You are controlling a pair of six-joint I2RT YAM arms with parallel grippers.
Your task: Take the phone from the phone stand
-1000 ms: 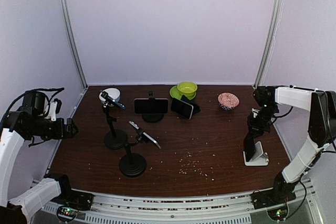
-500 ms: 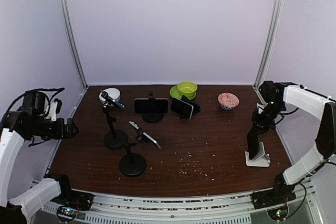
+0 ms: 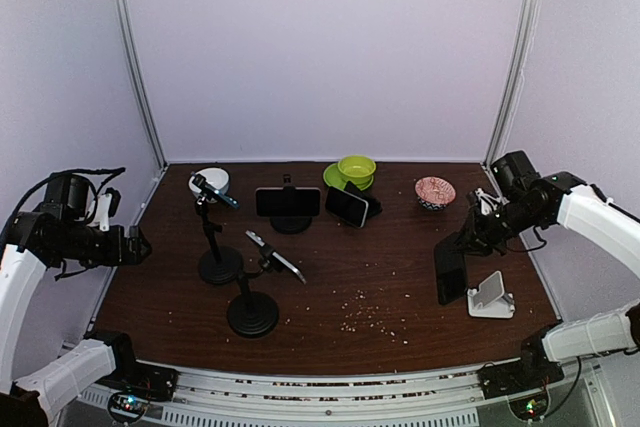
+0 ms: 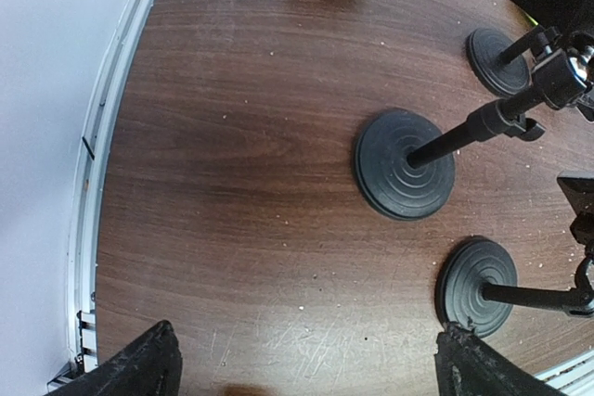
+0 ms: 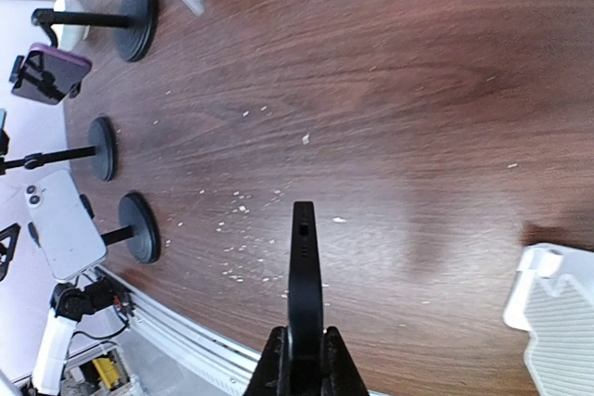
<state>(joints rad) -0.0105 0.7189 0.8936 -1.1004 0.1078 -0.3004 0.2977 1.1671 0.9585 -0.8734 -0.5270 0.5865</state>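
A black phone (image 3: 450,269) hangs clear of the white phone stand (image 3: 491,295), just to the stand's left and above the table. My right gripper (image 3: 463,241) is shut on the phone's upper end. In the right wrist view the phone (image 5: 304,261) shows edge-on between the fingers of my right gripper (image 5: 304,359), and the empty stand (image 5: 555,308) lies at the right edge. Far off at the table's left side, my left gripper (image 3: 135,244) is open with nothing in it; bare wood shows between the fingers of my left gripper (image 4: 306,364).
Two black pole stands (image 3: 219,265) (image 3: 252,315) carry phones at centre left. More phones (image 3: 287,202) (image 3: 346,206) stand at the back, near a green bowl (image 3: 356,168), a white bowl (image 3: 208,180) and a pink bowl (image 3: 435,190). Crumbs (image 3: 370,312) dot the front centre.
My right gripper has lifted the black phone off the white stand and carried it left, tilting the arm down. The stand now sits empty. The left arm has not moved.
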